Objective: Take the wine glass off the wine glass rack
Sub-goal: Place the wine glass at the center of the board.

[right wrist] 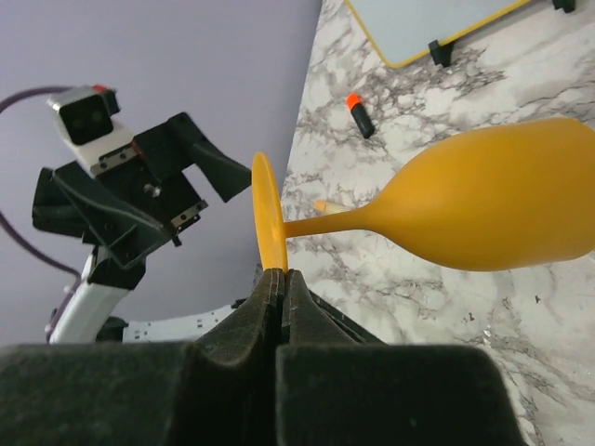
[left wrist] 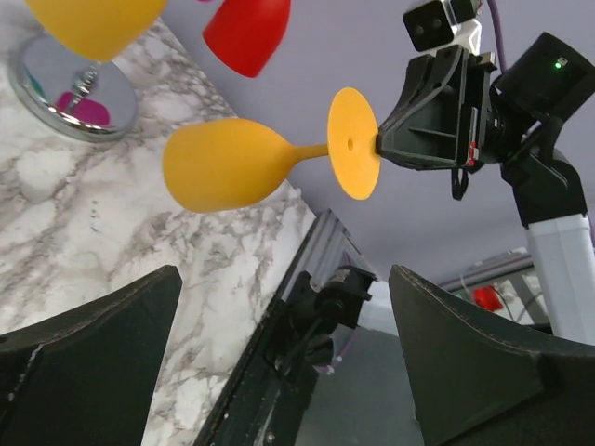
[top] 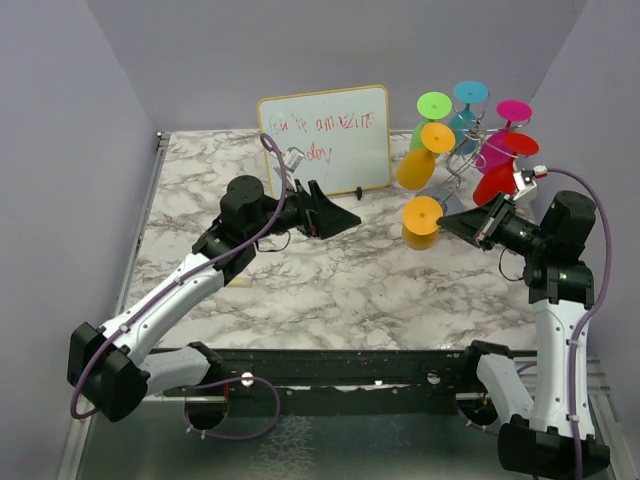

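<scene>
Right of centre in the overhead view, the orange plastic wine glass hangs upside down in the air. It sits below and left of the thin silver wire rack and clear of its curled arms, where other coloured glasses hang. The right gripper is clenched on the rim of the glass's flat round foot. In its wrist view both fingers pinch that disc at mid-frame, and the bowl stretches toward the right edge over the marbled tabletop. The left gripper, at centre frame, is spread wide and grasps nothing, facing the glass from the left. Behind it stands a yellow-framed whiteboard
</scene>
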Controlling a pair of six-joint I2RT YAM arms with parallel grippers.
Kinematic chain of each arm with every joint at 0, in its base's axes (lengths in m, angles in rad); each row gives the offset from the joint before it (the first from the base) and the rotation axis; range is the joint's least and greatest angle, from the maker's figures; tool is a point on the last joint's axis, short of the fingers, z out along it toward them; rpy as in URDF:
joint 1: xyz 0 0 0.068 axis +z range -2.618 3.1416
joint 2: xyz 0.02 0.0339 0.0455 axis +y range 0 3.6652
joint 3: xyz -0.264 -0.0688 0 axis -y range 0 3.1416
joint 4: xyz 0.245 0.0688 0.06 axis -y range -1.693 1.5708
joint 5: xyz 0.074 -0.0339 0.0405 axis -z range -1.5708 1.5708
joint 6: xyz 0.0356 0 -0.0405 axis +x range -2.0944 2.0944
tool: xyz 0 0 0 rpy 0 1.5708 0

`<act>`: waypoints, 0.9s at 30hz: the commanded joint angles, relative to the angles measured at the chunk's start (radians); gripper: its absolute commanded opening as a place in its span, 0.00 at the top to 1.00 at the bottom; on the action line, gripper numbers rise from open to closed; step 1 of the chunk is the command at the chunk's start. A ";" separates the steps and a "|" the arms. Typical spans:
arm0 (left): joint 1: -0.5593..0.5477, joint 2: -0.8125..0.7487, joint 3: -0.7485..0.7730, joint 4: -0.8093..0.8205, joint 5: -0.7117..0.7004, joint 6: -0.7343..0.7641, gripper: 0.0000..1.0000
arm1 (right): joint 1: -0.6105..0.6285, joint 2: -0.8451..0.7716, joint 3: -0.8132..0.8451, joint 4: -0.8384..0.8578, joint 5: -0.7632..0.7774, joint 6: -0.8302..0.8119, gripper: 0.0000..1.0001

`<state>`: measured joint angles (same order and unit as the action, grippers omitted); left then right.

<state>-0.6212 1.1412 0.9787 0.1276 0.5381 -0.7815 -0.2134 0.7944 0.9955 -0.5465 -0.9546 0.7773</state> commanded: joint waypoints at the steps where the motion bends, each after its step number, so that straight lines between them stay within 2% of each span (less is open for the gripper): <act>1: -0.010 0.061 -0.006 0.154 0.154 -0.098 0.08 | 0.028 0.007 -0.007 0.051 -0.128 -0.058 1.00; 8: -0.104 0.157 0.072 0.161 0.178 -0.083 0.16 | 0.092 0.027 0.013 0.010 -0.118 -0.135 0.99; 11: -0.122 0.188 0.094 0.175 0.193 -0.078 0.25 | 0.118 0.027 -0.002 0.060 -0.154 -0.127 0.99; 17: -0.130 0.229 0.136 0.185 0.229 -0.070 0.35 | 0.172 0.040 0.010 0.062 -0.157 -0.134 0.99; 25: -0.131 0.236 0.124 0.187 0.245 -0.059 0.61 | 0.308 0.057 -0.009 0.157 -0.126 -0.087 0.99; 27: -0.131 0.241 0.128 0.187 0.262 -0.054 0.75 | 0.340 0.072 -0.008 0.154 -0.106 -0.093 0.99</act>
<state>-0.7483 1.3670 1.0878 0.2909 0.7452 -0.8516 0.0746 0.8410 0.9955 -0.4370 -1.0710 0.6807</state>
